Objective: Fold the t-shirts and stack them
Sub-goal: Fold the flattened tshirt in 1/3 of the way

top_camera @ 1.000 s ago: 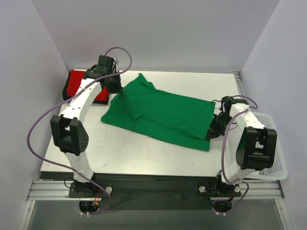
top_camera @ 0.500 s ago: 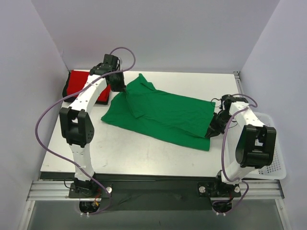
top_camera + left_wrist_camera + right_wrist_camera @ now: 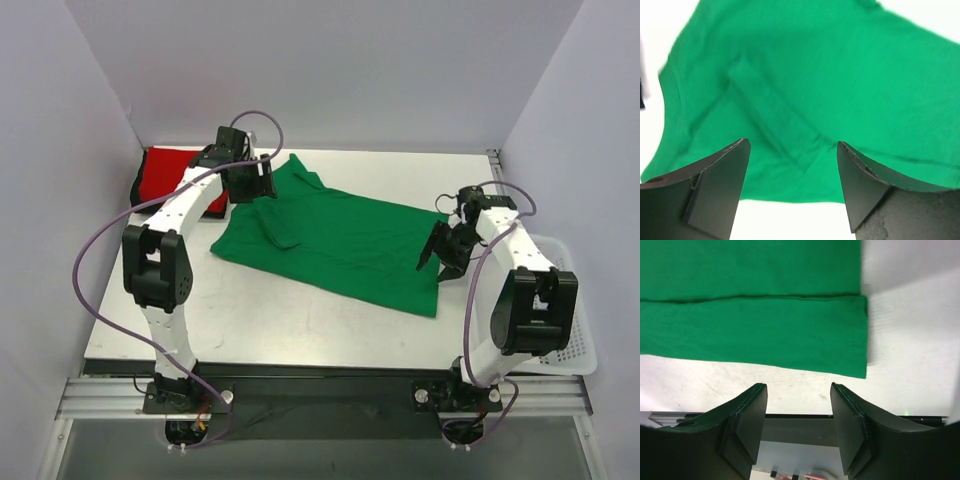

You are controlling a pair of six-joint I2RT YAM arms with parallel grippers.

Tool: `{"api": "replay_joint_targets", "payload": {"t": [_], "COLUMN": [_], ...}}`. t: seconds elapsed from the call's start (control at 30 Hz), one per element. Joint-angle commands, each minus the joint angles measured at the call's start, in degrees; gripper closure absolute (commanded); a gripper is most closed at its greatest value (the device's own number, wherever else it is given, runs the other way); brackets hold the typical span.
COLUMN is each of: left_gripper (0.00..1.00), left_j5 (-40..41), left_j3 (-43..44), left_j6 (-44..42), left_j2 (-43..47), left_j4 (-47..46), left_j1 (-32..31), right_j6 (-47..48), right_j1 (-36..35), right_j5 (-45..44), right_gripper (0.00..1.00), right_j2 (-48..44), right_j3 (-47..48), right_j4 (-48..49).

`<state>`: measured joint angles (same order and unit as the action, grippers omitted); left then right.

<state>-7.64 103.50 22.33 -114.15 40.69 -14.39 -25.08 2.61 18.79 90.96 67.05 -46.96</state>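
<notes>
Under your left claw (image 3: 262, 184), spread and empty, lies the far-left end of the green t-shirt (image 3: 335, 240). Its length runs rightward to your right claw (image 3: 434, 257), likewise spread, beside the right edge.

**Robotics laboratory test cell.** A flat white bench (image 3: 300, 320) is closed in on three sides by plain pale grey wall panels (image 3: 350, 70). A white jointed left arm (image 3: 185, 205) and a matching right arm (image 3: 515, 245) are mounted on a slotted aluminium rail (image 3: 100, 397) at the near edge, with loose purple cables (image 3: 80, 270) looped along them. A bright green fabric t-shirt (image 3: 340, 245) lies spread on the bench. A white plastic mesh basket (image 3: 580, 350) sits at the bench's right edge.
</notes>
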Motion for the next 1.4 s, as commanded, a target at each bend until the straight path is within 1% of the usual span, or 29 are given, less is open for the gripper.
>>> {"api": "replay_joint_targets", "payload": {"t": [0.0, 0.03, 0.13, 0.27, 0.37, 0.47, 0.67, 0.77, 0.8, 0.83, 0.87, 1.13, 1.37], "left_gripper": [0.19, 0.18, 0.18, 0.17, 0.17, 0.17, 0.16, 0.16, 0.15, 0.15, 0.15, 0.13, 0.12], "left_j5": [-1.5, -2.7, -5.4, -8.2, -9.1, -8.9, -6.2, -3.7, -3.4, -2.9, -2.7, 0.6, 4.6], "left_j3": [-8.1, -12.4, -17.7, -24.8, -27.8, -31.2, -37.7, -42.5, -44.1, -47.5, -48.6, -58.4, -66.7], "left_j6": [1.3, 2.0, 3.5, 5.0, 6.0, 6.2, 6.4, 7.6, 8.1, 8.7, 9.0, 11.2, 13.7], "left_j2": [6.2, 6.7, 7.8, 7.7, 7.4, 6.8, 8.7, 11.8, 14.0, 15.2, 16.2, 26.4, 38.4], "left_j4": [-7.1, -8.3, -14.2, -19.8, -23.9, -27.0, -28.6, -28.5, -29.2, -30.6, -31.0, -26.7, -20.0], "left_j1": [1.0, 1.2, 1.6, 2.1, 2.5, 2.8, 3.0, 2.9, 3.0, 3.0, 3.0, 2.6, 2.2], "right_j6": [-0.3, -0.8, -2.3, -3.7, -4.0, -4.0, -3.8, -3.7, -3.7, -3.7, -3.6, -6.1, -9.2], "right_j1": [-4.4, -7.1, -12.0, -16.1, -17.9, -18.5, -18.6, -18.7, -18.7, -18.8, -18.7, -20.3, -25.5], "right_j5": [-0.9, -1.4, -2.1, -2.0, -2.1, -2.4, -2.7, -2.5, -2.6, -2.6, -2.1, 0.3, 1.0], "right_gripper": [0.46, 0.46, 0.46, 0.46, 0.46, 0.46, 0.47, 0.47, 0.47, 0.47, 0.47, 0.48, 0.48], "right_j2": [-1.7, -1.2, 1.5, 6.3, 9.6, 12.0, 15.8, 16.4, 16.5, 16.5, 16.6, 14.0, 9.8], "right_j3": [2.6, 3.1, 4.6, 6.1, 6.7, 6.3, 2.8, 0.5, -0.2, -0.8, -1.8, -8.8, -16.4], "right_j4": [-2.5, -2.4, -1.3, 1.3, 3.0, 4.9, 7.9, 9.1, 9.6, 9.8, 10.0, 9.8, 10.1]}}
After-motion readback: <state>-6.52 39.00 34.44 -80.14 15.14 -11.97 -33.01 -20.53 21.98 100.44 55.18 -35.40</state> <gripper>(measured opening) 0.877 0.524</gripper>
